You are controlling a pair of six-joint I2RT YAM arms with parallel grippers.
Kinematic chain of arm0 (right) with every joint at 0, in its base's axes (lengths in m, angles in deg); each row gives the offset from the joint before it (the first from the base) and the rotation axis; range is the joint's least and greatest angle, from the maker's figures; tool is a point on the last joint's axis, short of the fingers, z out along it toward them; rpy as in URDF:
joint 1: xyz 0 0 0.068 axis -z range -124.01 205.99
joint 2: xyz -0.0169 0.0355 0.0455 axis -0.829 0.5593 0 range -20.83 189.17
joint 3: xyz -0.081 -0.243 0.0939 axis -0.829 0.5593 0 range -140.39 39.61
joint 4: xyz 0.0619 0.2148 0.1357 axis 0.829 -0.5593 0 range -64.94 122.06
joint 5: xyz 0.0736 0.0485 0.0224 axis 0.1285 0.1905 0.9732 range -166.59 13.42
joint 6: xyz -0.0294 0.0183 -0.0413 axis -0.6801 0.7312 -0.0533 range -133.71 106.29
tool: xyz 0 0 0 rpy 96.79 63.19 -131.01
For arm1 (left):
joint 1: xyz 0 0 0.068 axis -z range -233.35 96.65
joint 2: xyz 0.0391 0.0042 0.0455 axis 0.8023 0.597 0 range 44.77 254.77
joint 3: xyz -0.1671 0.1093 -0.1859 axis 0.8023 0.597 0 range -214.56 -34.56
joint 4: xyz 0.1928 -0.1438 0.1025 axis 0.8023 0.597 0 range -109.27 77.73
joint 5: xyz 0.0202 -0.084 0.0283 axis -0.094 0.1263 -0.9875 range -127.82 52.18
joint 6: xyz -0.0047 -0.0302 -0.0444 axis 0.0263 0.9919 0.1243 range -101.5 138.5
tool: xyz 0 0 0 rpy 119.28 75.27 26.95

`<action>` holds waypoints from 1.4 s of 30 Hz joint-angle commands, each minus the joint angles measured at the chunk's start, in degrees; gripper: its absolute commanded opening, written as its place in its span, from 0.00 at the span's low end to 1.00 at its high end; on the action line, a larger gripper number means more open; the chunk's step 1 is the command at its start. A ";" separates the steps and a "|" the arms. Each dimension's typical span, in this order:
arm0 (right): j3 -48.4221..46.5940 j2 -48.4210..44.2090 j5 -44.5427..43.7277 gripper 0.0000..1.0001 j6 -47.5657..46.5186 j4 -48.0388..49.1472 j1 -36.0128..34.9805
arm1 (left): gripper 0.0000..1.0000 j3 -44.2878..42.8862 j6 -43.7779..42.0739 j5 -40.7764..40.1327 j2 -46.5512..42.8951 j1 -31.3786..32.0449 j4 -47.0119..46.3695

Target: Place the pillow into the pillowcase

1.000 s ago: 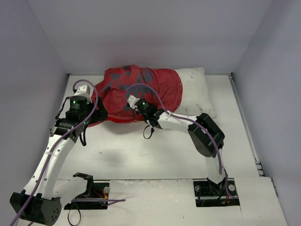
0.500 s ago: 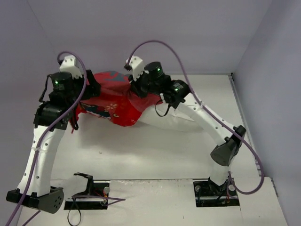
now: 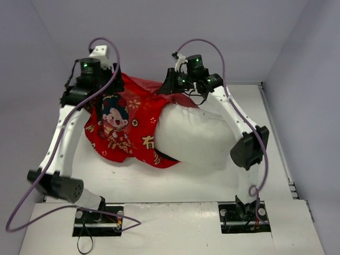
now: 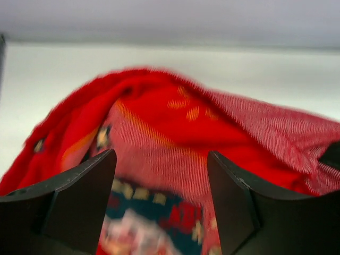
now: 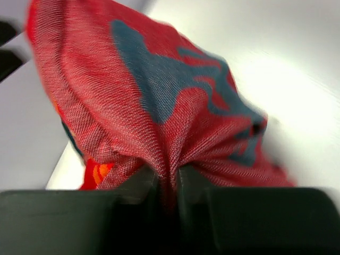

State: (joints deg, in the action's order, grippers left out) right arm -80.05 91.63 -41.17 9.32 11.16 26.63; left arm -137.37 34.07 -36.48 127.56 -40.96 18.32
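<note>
Right hand (image 5: 169, 183) clamped on pillowcase (image 5: 122, 90) edge; left hand (image 4: 162, 180) fingers apart, pillowcase cloth between; pillow (image 3: 196, 138) partly inside.

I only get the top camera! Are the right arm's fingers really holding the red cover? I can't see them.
Observer: Yes. The right wrist view shows the right fingers shut on a bunched fold of the pillowcase.
Operator: And the left ones?
Observer: The left wrist view shows the left fingers wide apart, red cloth beyond them, none visibly pinched.
Operator: What does the pinched bit look like?
Observer: Duller red weave with bluish patches.
</note>
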 commanded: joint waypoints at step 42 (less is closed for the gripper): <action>58.31 -36.79 -26.63 0.79 -4.83 17.39 16.80 | 0.74 -27.61 -9.68 -15.14 38.33 27.96 -1.99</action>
State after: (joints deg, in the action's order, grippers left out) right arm -21.75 56.12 -68.64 3.02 25.41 42.96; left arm -160.10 25.83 -50.14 167.55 -13.58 18.18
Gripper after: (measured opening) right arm 0.789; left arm 0.742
